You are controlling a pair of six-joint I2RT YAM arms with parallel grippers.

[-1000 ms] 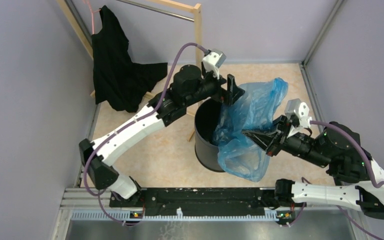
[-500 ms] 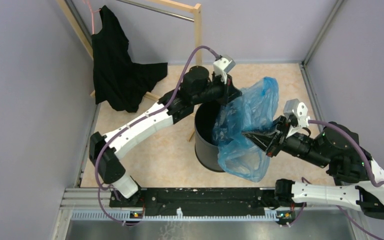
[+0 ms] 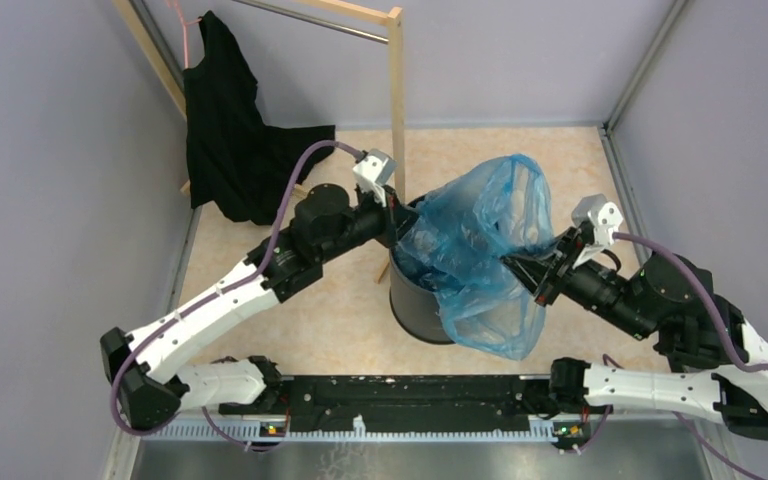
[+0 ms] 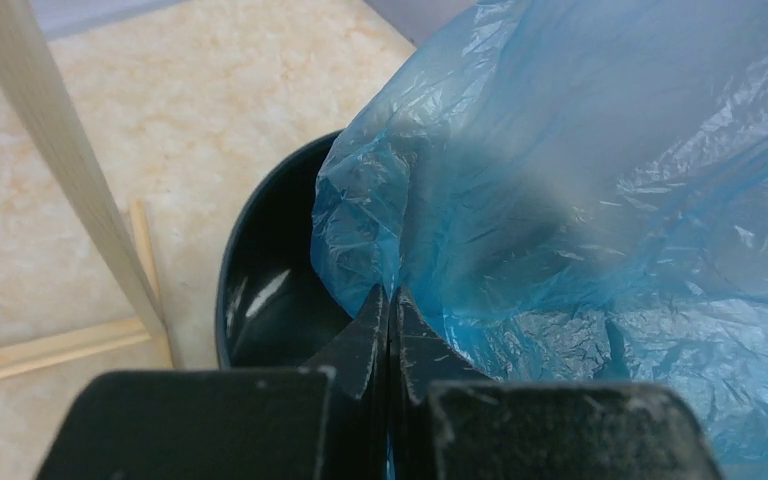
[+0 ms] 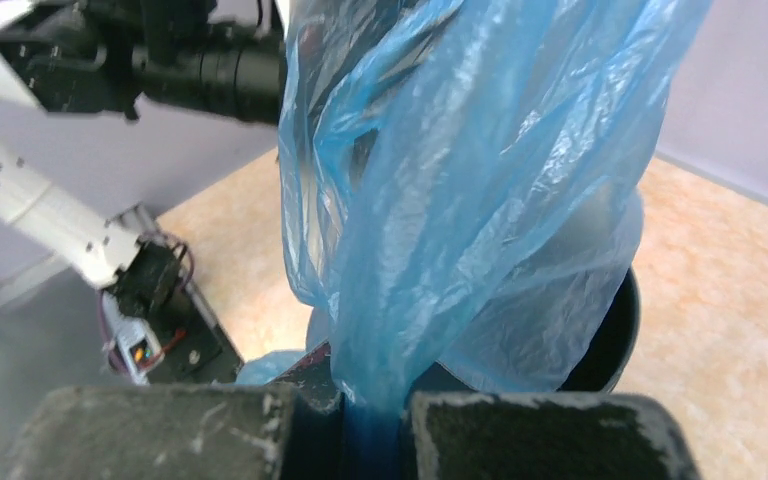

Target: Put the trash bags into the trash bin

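Observation:
The light-blue trash bag [image 3: 480, 235] is stretched over the mouth of the dark trash bin [image 3: 412, 305], and part of it hangs down the bin's right outer wall. My left gripper [image 3: 397, 215] is at the bin's far-left rim, shut on the bag's left edge. In the left wrist view the left gripper [image 4: 390, 296] pinches a fold of the bag [image 4: 580, 200] above the bin's open inside [image 4: 270, 300]. My right gripper [image 3: 522, 268] is shut on the bag's right side. In the right wrist view the bag [image 5: 460, 180] bunches into that gripper [image 5: 370, 405] above the bin [image 5: 610, 335].
A black garment [image 3: 235, 130] hangs on a wooden rack at the back left. One rack post [image 3: 396, 90] stands just behind the bin, close to my left wrist, and shows as the post [image 4: 70, 170] in the left wrist view. Grey walls enclose the table on three sides.
My left gripper went from open to shut on the bag's left edge. That arm then drew back left, pulling the bag wider across the bin. The right gripper moved slightly.

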